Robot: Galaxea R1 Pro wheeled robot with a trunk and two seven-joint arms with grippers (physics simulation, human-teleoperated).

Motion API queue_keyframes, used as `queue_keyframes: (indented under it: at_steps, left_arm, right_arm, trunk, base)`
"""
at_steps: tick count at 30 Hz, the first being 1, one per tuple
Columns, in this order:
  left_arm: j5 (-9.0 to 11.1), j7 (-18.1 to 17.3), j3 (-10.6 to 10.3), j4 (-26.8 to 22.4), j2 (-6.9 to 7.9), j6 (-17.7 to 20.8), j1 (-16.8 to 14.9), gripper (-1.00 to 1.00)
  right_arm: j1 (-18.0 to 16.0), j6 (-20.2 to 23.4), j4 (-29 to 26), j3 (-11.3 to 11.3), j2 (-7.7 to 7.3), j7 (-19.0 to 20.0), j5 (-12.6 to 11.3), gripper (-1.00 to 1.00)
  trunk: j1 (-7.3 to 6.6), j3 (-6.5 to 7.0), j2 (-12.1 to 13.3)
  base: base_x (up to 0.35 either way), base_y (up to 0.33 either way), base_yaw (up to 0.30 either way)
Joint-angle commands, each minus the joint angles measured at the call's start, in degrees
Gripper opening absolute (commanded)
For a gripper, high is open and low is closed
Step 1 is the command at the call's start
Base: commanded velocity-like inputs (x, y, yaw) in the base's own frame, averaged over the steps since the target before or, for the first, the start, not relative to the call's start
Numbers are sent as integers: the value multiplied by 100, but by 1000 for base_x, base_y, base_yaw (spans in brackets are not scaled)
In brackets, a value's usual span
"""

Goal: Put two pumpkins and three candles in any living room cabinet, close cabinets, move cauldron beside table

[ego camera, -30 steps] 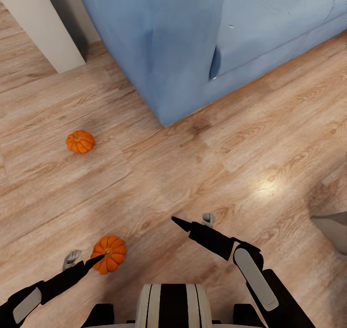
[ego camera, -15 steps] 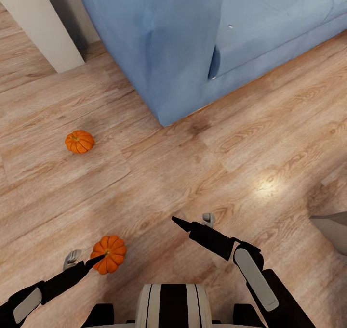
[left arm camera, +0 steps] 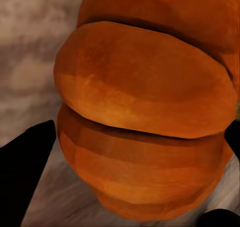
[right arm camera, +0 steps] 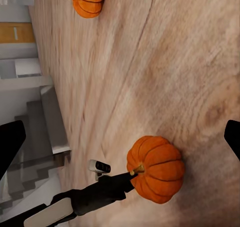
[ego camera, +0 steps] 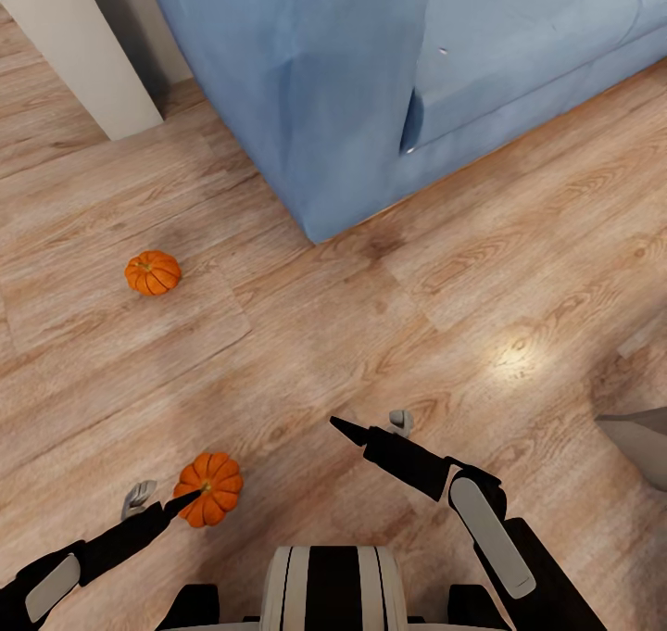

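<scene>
- Head view: a pale wood floor (ego camera: 389,334) runs up to a blue sofa (ego camera: 371,84). One pumpkin (ego camera: 153,272) sits out in the open, well apart from the sofa's corner. The nearer pumpkin (ego camera: 209,488) lies just ahead of the robot's base, with the left gripper (ego camera: 159,503) at it; the right gripper (ego camera: 371,427) hangs free, jaws parted and holding nothing.
- Left wrist view: the nearer pumpkin (left arm camera: 145,112) sits between the dark fingertips (left arm camera: 25,162), which look spread; I cannot tell if they touch it.
- Right wrist view: the left gripper (right arm camera: 117,179) reaches the stem side.
- The step looks like picking up the first pumpkin; next, carrying it on.
</scene>
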Motion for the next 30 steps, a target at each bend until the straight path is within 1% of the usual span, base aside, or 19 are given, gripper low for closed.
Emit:
queue_keyframes:
  at_steps: [1,22,30]
  left_arm:
    - [9,113,-28,12,-1,22,-6,-100]
    - [9,87,-28,12,-1,22,-6,-100]
    - [9,86,-28,12,0,22,-6,-100]
  right_arm:
    - [-3,20,-1,3,-3,-1,-25,100]
    - [0,20,-1,3,-3,-1,-25,100]
    - [-2,21,-1,3,-3,-1,-25,100]
  trunk:
    - [1,-3,-1]
    - [1,-3,-1]
    - [-20,175,10]
  base:
    - [0,0,0]
    - [0,0,0]
    - [0,0,0]
